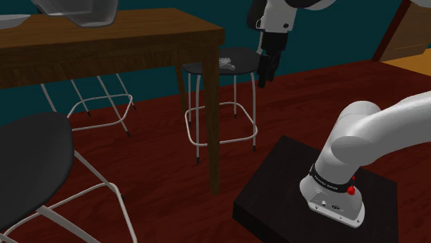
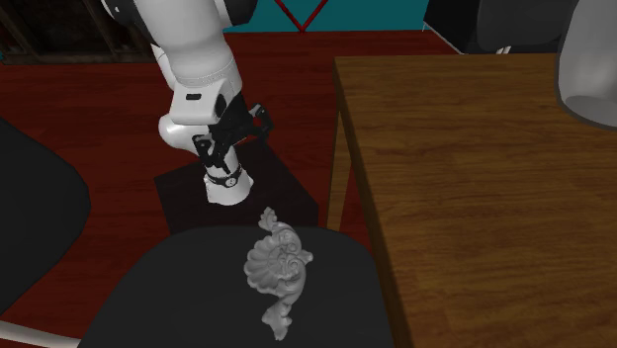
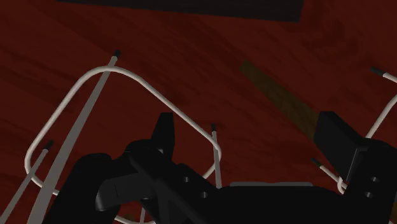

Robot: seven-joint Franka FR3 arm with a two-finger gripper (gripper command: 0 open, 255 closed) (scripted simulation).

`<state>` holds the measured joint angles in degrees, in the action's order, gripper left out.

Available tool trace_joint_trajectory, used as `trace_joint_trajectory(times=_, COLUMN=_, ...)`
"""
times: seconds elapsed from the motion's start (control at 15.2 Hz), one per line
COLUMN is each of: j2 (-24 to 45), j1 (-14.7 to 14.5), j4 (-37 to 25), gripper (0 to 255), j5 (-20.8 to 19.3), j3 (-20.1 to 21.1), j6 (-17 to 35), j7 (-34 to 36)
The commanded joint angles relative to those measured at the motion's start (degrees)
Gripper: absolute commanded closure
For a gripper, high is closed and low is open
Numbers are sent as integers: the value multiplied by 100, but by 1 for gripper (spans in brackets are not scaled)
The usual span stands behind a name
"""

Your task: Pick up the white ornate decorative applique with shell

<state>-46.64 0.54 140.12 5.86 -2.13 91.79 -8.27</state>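
The applique (image 2: 277, 265) lay flat on the black stool seat (image 2: 188, 292): pale grey, a fluted shell with scrolls, probably light, stiff and brittle at the curls, so best pinched across the shell. The gripper (image 1: 266, 69) hung beside the stool, fingers spread wide and empty

The applique (image 2: 275, 265) is pale grey-white, all shell ribs and curly scrolls. The stool seat (image 2: 198, 287) is flat black, its legs (image 3: 102, 71) white. The table (image 2: 475, 198) is warm brown with wood grain, the floor (image 1: 159, 172) deep red, the wall (image 1: 331, 27) teal. The arm (image 2: 193, 49) is white with dark joints, the gripper (image 1: 264, 77) all black.
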Motion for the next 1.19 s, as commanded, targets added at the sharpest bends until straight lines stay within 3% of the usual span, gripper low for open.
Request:
trace_joint_trajectory(times=0.0, j2=0, j1=0, j4=0, gripper=0, j5=0, j3=0, j6=0, j7=0)
trace_joint_trajectory(times=0.46, j2=1498, j1=166, j4=-1381, gripper=0, j5=-163, j3=163, j6=299, j7=471)
trace_joint_trajectory(times=0.92, j2=2893, j1=321, j4=-2999, gripper=0, j5=-420, j3=265, j6=236, j7=961)
trace_joint_trajectory(times=1.12, j2=2852, j1=320, j4=-2726, gripper=0, j5=-419, j3=265, j6=468, j7=955)
